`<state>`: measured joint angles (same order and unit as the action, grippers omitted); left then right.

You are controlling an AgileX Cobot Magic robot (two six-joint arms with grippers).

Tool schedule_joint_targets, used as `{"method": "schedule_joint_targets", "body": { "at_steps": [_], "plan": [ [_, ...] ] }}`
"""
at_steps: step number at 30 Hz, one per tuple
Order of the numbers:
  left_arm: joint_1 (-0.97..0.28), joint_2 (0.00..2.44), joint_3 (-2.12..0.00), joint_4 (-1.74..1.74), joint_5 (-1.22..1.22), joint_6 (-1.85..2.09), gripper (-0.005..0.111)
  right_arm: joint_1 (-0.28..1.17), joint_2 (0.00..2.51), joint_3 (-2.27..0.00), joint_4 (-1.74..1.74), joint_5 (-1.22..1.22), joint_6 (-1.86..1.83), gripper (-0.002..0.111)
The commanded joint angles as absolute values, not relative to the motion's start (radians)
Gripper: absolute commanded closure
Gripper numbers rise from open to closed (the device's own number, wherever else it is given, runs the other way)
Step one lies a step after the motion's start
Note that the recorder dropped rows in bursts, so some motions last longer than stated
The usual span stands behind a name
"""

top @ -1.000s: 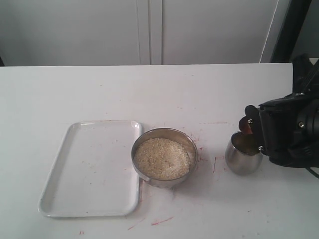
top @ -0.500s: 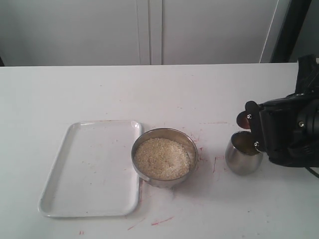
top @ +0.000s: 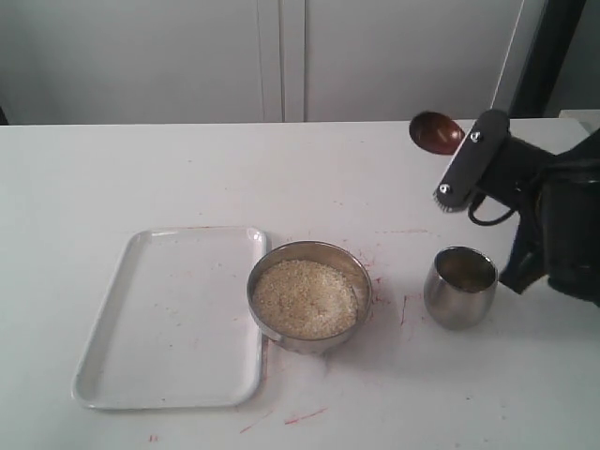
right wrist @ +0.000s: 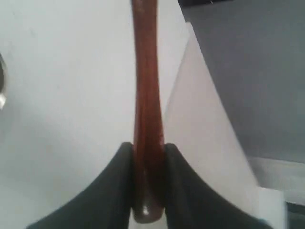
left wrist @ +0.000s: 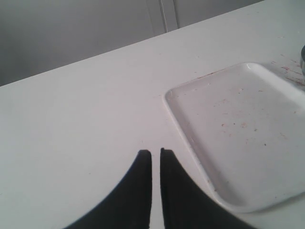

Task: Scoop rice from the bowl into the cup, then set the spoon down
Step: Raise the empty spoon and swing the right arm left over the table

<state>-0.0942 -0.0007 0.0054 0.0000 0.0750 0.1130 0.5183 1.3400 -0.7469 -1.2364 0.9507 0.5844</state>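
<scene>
The steel bowl [top: 310, 247] sits mid-table, filled with off-white rice [top: 305, 300]. To its right stands the rounded steel cup [top: 457, 298], with no rice visible inside. My right gripper [top: 469, 150] hangs in the air above and behind the cup, shut on the handle of the reddish-brown wooden spoon [top: 436, 131]. The spoon's round head points left and looks empty. In the right wrist view the spoon handle [right wrist: 145, 86] runs straight out from between the right gripper's [right wrist: 147, 145] black fingers. My left gripper [left wrist: 156, 152] is slightly open and empty, low over bare table beside the tray.
A white tray [top: 169, 319] lies left of the bowl, touching it or nearly so; the left wrist view shows the same tray [left wrist: 238, 119]. Red smudges mark the table around the bowl. The table's right edge is near my right arm.
My right gripper has turned, carrying the spoon up and away from the cup. Bowl, cup and tray have not moved.
</scene>
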Motion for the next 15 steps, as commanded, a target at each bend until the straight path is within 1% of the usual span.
{"method": "schedule_joint_targets", "body": {
  "at_steps": [1, 6, 9, 15],
  "plan": [
    [-0.093, 0.0, 0.0, 0.0, 0.076, 0.113, 0.092, 0.517, 1.224, -0.75, -1.14, 0.683, 0.77, 0.108],
    [-0.093, 0.0, 0.0, 0.0, 0.076, 0.113, 0.092, 0.517, 1.119, -0.75, -1.014, 0.274, 0.878, 0.108],
    [-0.093, 0.0, 0.0, 0.0, 0.076, 0.113, 0.092, 0.517, 1.097, -0.75, -0.966, 0.074, 0.964, 0.108],
    [-0.093, 0.0, 0.0, 0.0, 0.076, 0.113, 0.092, 0.517, 1.095, -0.786, -0.924, -0.103, 1.225, 0.108]
  ]
}}
